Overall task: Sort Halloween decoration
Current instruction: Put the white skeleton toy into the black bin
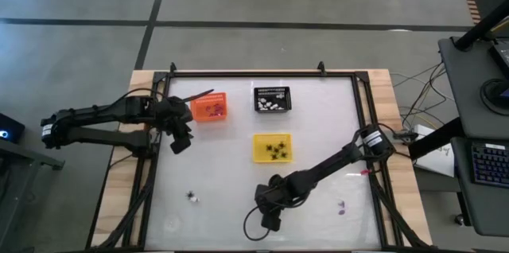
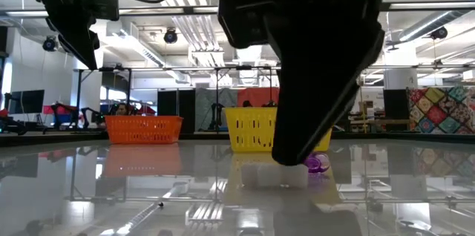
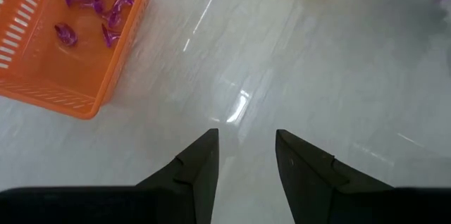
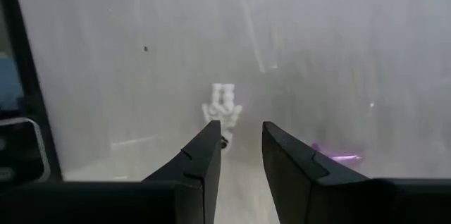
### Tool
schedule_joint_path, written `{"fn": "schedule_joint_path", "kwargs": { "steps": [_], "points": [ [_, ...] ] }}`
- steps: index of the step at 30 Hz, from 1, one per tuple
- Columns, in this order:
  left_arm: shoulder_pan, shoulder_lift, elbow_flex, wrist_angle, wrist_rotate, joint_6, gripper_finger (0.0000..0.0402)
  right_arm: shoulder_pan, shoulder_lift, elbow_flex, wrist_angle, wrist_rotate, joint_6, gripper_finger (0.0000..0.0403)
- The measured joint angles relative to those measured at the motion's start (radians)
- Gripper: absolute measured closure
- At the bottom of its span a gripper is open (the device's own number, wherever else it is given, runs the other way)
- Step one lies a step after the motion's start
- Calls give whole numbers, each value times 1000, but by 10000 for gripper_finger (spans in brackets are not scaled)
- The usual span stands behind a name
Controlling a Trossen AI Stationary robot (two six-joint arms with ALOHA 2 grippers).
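- Left end effector (image 1: 181,143): hangs above the table (image 1: 231,181), just beside the orange basket (image 1: 211,107); fingers (image 3: 201,164) apart, nothing between them.
- Right end effector (image 1: 271,222): low over the table's near middle, fingers (image 4: 204,157) part way apart w/ bare gap, no grip. White piece (image 4: 223,108) lies on the table just ahead of the tips; purple piece (image 4: 337,155) off to one side.
- Orange basket holds purple pieces (image 3: 95,9).
- Black basket (image 1: 272,99) holds white pieces (image 1: 270,105).
- Yellow basket (image 1: 272,147) holds black spider pieces (image 1: 275,150).
- Loose on table: purple pieces (image 1: 342,205) nr the right edge; small dark-and-white bit (image 1: 192,197) nr front left, can't tell which kind.
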Motion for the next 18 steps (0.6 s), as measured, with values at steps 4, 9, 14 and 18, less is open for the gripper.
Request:
{"fn": "schedule_joint_path", "kwargs": {
  "steps": [4, 9, 14, 18],
  "points": [
    [0, 0, 0, 1, 0, 0, 278, 6, -3, -32, 48, -3, 36, 310],
    [0, 1, 0, 1, 0, 0, 278, 11, -3, -34, 54, -5, 37, 310],
    [0, 3, 0, 1, 0, -1, 278, 17, 0, -36, 80, -18, 55, 310],
    [0, 3, 0, 1, -1, -1, 278, 21, 22, -36, 90, -24, 55, 314]
  ]
}}
